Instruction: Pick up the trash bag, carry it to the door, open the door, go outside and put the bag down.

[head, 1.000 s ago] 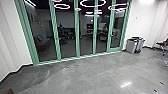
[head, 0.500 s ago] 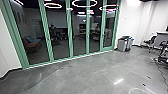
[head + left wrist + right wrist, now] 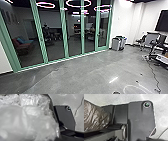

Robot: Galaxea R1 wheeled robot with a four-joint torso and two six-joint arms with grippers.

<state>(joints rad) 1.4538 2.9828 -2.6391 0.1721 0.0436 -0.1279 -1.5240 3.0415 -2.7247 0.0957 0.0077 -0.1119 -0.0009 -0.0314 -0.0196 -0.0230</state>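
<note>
Drive slowly and steer clear of the cable (image 3: 152, 72) on the floor (image 3: 75, 77), since the trash bag (image 3: 27, 120) bulges near your robot's base (image 3: 66, 117) and could sway or snag, though whether either end effector grips it, I cannot tell.

The grey floor (image 3: 72, 77) bears two bins (image 3: 116, 44), a chair (image 3: 140, 42) and a thin, winding cable (image 3: 157, 81).

Passage over concrete floor (image 3: 75, 75); green-framed glass panels (image 3: 52, 53) bar far side. Bins (image 3: 116, 44) beside their right end. Cable (image 3: 152, 70) trails on floor, right.
</note>
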